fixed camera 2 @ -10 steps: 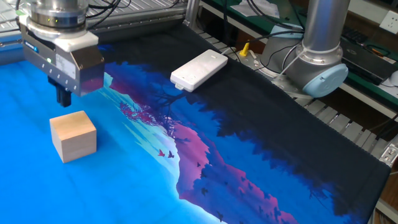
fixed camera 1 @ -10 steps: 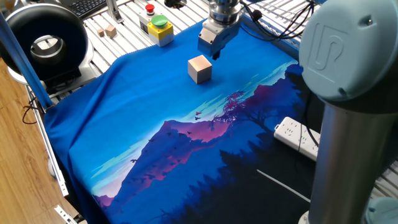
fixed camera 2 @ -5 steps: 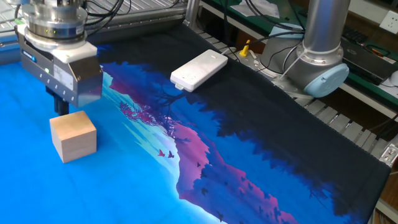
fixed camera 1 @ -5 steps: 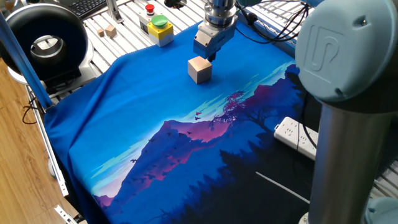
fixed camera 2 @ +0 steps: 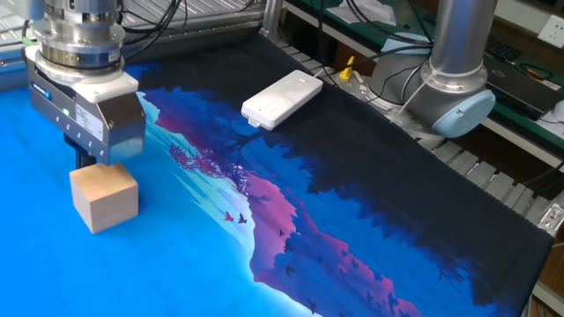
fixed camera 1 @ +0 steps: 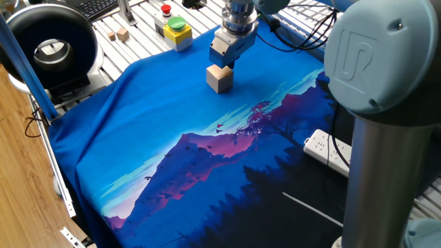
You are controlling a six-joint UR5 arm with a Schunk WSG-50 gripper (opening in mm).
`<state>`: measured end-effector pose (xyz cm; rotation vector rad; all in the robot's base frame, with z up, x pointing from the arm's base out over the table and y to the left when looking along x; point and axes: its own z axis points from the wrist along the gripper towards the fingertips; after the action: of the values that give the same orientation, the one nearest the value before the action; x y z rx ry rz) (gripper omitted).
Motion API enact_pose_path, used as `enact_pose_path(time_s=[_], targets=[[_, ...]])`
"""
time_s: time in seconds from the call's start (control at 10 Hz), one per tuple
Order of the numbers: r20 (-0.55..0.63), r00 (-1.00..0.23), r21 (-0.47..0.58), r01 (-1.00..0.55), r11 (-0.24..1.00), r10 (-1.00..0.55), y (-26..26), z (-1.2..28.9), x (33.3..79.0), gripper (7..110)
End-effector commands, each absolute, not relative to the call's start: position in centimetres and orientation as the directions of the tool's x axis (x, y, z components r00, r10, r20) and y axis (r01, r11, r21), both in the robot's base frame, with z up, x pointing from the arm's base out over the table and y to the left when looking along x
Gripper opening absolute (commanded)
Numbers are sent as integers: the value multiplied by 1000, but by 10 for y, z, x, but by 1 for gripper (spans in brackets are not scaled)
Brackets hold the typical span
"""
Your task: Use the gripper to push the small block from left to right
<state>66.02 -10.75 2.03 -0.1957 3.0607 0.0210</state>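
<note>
The small block (fixed camera 1: 219, 78) is a pale tan wooden cube resting on the blue mountain-print cloth (fixed camera 1: 158, 138) near its far edge. It also shows in the other fixed view (fixed camera 2: 104, 195) at the left. The gripper (fixed camera 1: 224, 62) hangs straight down just behind the block, its tips low at the block's far side and right against it. In the other fixed view the gripper (fixed camera 2: 84, 161) is mostly hidden by its own grey body, and only one dark narrow tip shows. The fingers look pressed together and hold nothing.
A white power strip (fixed camera 1: 331, 151) lies on the cloth's dark part, also seen in the other fixed view (fixed camera 2: 282, 99). A yellow button box (fixed camera 1: 176, 31), two tiny wooden cubes (fixed camera 1: 122, 33) and a black round device (fixed camera 1: 48, 45) sit beyond the cloth. The arm's grey column (fixed camera 1: 393, 138) fills the right foreground.
The gripper has moved down and towards the block, closing the gap behind it. The block has shifted only very slightly, if at all.
</note>
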Motion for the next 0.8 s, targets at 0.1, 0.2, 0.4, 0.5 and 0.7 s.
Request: enact_pose_path(time_s=[0.1, 0.2, 0.4, 0.5, 0.7], targets=[[-84, -991, 24, -108, 994, -106, -99, 19, 662, 7], [-86, -991, 26, -104, 994, -101, -97, 18, 662, 7], [-88, -992, 28, -95, 995, -92, -92, 17, 661, 7], [-87, -993, 23, -84, 996, -82, -87, 19, 658, 7], [-85, -994, 23, -70, 997, -68, -81, 21, 654, 7]])
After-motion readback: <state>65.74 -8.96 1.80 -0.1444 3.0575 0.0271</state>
